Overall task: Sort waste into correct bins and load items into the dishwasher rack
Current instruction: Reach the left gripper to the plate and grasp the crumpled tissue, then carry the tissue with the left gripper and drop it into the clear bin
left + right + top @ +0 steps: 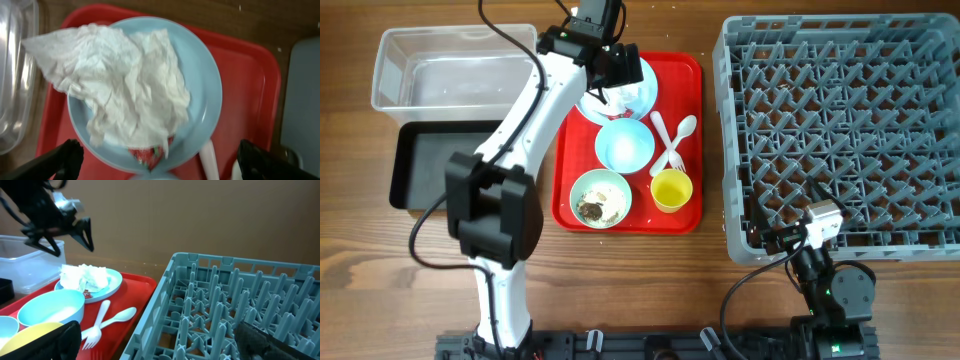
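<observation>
A crumpled white napkin with a reddish stain lies on the pale blue plate at the back of the red tray. My left gripper hangs open just above the plate, holding nothing. In front of the plate stand the blue bowl, the green bowl holding rice scraps, the yellow cup, and the white fork and spoon. My right gripper is open and empty at the front left corner of the grey rack.
The clear tub stands at the back left, with the black tray in front of it, both left of the red tray. The left arm reaches across over the black tray. The rack fills the right side.
</observation>
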Available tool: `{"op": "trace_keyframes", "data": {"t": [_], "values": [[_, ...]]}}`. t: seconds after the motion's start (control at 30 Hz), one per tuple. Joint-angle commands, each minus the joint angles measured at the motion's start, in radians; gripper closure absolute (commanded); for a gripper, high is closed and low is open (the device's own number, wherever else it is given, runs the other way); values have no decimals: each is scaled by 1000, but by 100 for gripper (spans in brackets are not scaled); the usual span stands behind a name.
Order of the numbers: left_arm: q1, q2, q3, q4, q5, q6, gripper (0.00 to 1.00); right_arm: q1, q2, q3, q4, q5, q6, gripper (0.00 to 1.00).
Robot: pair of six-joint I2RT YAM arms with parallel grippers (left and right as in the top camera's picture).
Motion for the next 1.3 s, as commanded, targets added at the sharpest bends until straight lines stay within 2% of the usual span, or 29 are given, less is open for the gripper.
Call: {"op": "trace_keyframes", "data": {"t": [0.0,0.13,0.43,0.5,0.6,0.67,0.73,0.77,0.9,1.07,1.27], "values": [[3,75,19,37,-48,-45,0,3,-5,-1,4,-6,-4,0],[2,132,19,88,-47,-45,0,3,-5,-1,4,-6,-4,1],[2,230,19,93,-51,-45,0,3,-5,-1,4,-5,-4,0],[2,235,19,87,-51,-45,4,3,-5,-1,4,-6,-4,0],[2,235,19,84,-51,-45,25,3,-5,-1,4,-6,-4,0],[2,237,17,83,-51,-45,55,3,-5,-1,4,-6,-4,0],[2,240,18,77,-51,-45,78,3,-5,-1,4,-6,-4,0],[2,240,18,73,-51,-45,94,3,-5,-1,4,-6,-4,0],[8,214,40,56,-51,-34,96,3,-5,-1,4,-6,-5,0],[50,72,209,-58,-51,-34,96,3,-5,-1,4,-6,-4,0],[189,-58,248,-129,-55,-34,96,3,-5,-1,4,-6,-4,0]]}}
